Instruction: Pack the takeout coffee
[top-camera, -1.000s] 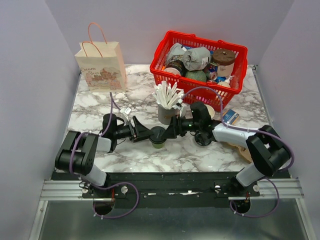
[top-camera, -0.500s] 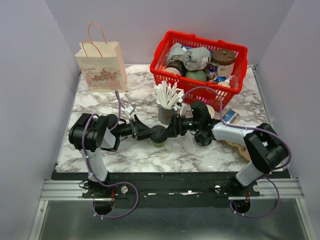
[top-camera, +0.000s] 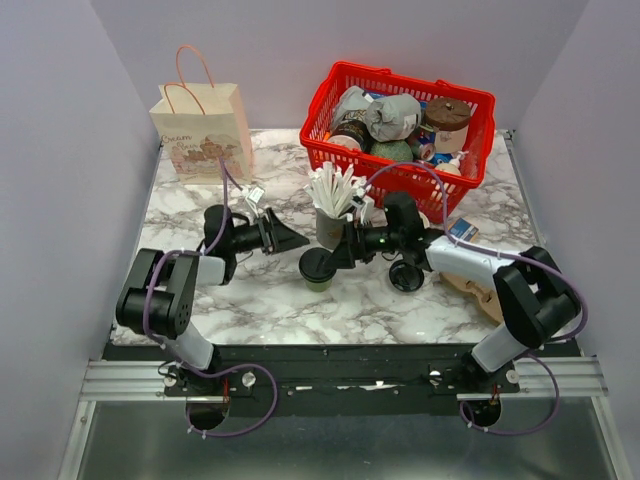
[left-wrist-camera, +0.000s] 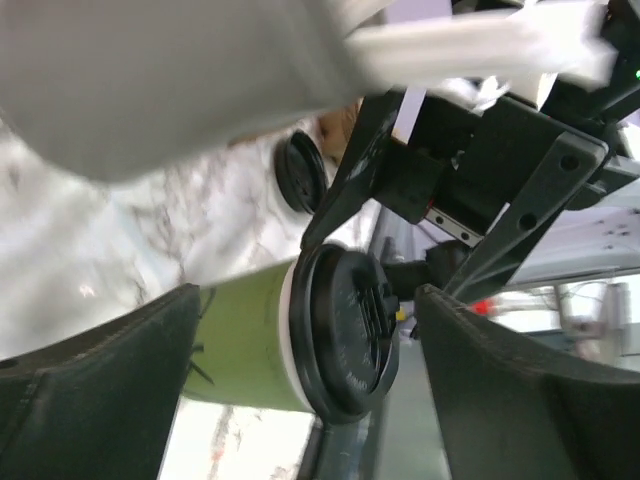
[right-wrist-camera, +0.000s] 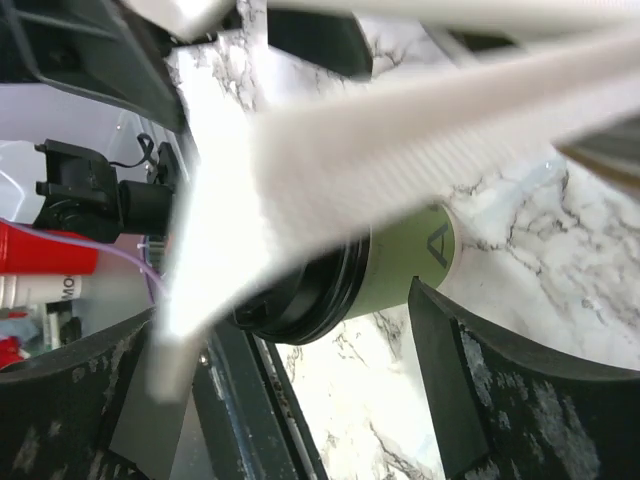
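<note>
Jaws apart on both arms; takeout coffee (top-camera: 318, 268) upright, dark-green cup, black lid

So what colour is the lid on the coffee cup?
The lid is black, clearest in left wrist view.

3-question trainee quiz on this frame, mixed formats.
1. True or false: the takeout coffee stands on the table, outside the red basket.
2. Where are the white sticks? A) in the grey cup B) in the red basket C) loose on the table
3. Fill in: the left tool and right tool are both ____.
Key: 1 true; 2 A; 3 open.
</note>
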